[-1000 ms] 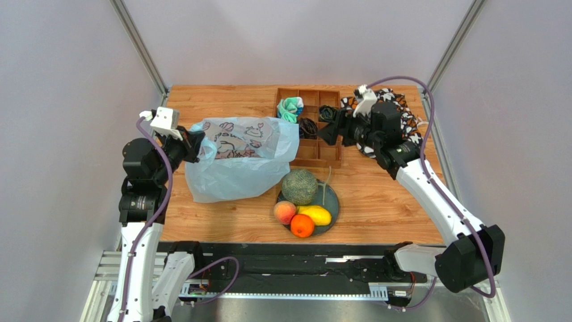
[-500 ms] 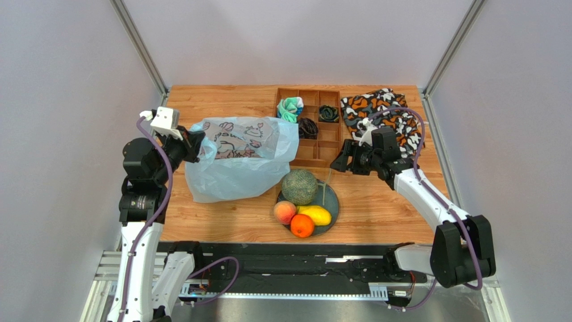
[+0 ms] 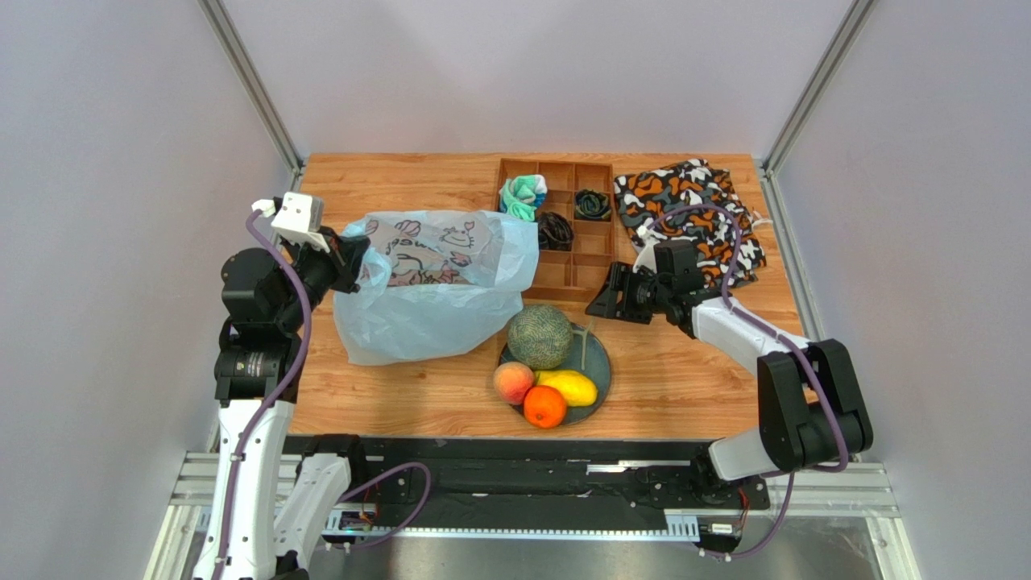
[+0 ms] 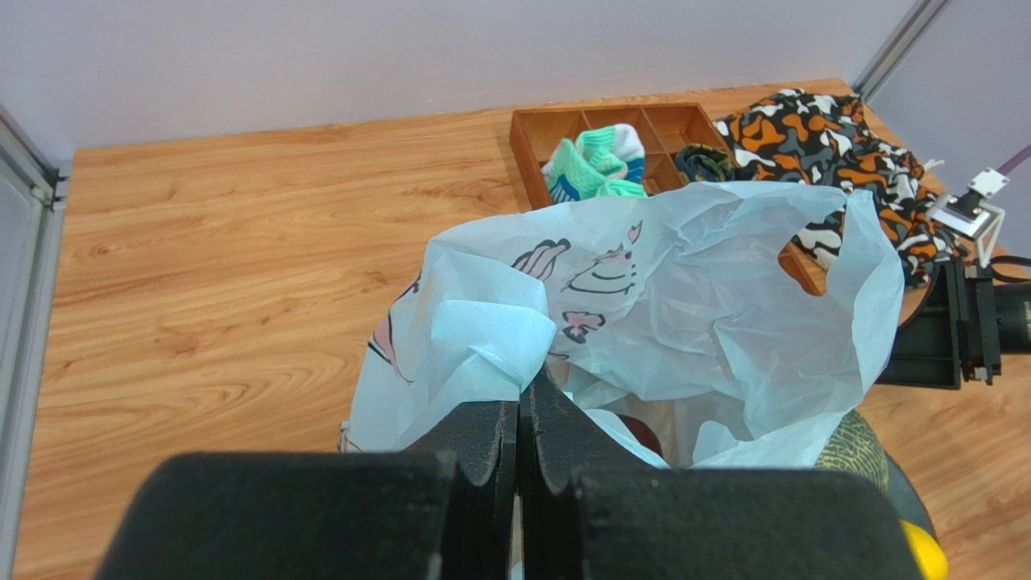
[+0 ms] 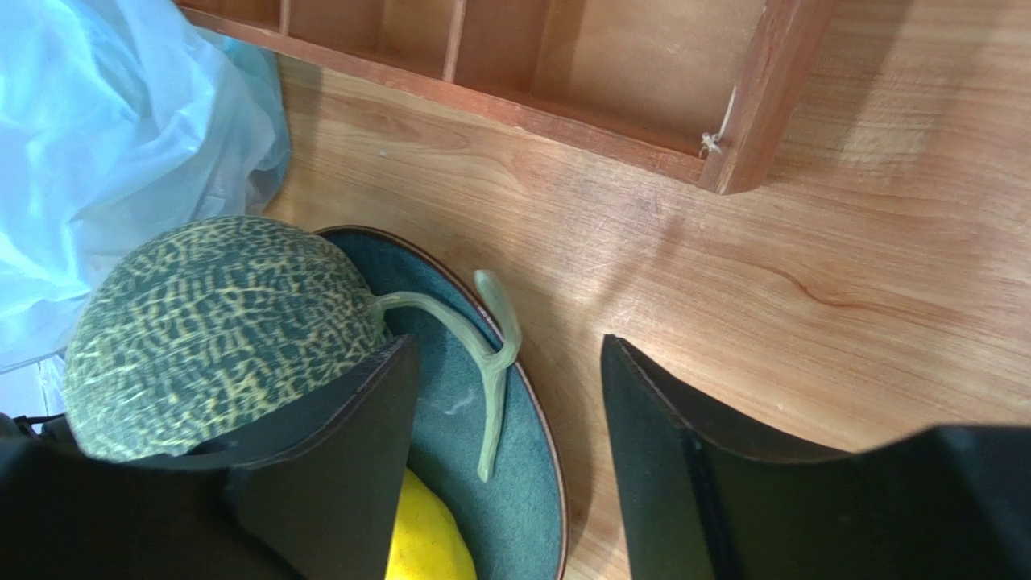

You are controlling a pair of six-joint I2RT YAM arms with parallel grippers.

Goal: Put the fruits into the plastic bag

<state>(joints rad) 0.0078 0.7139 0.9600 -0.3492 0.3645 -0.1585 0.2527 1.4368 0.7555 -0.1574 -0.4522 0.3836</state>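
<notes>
The right gripper (image 5: 506, 363) stands at a middling width, jaws apart and gripping nothing. It is low in the right wrist view, over the right rim of the dark plate (image 5: 539, 483), with the curled stem (image 5: 487, 344) of the melon (image 5: 218, 326) showing in the gap. I judge it is lining up on that melon, the largest fruit and the one nearest the bag. Just below its left jaw sits the yellow mango (image 5: 424, 538); the peach (image 3: 513, 382) and orange (image 3: 545, 407) lie at the plate's lower edge in the top view. Left of centre there, the plastic bag (image 3: 424, 308) hangs over the table (image 3: 678, 375), touching the melon. Its rim is pinched in the left gripper (image 4: 522, 405), which is clamped tight on the film — seemingly to hold the mouth up and open toward the plate.
</notes>
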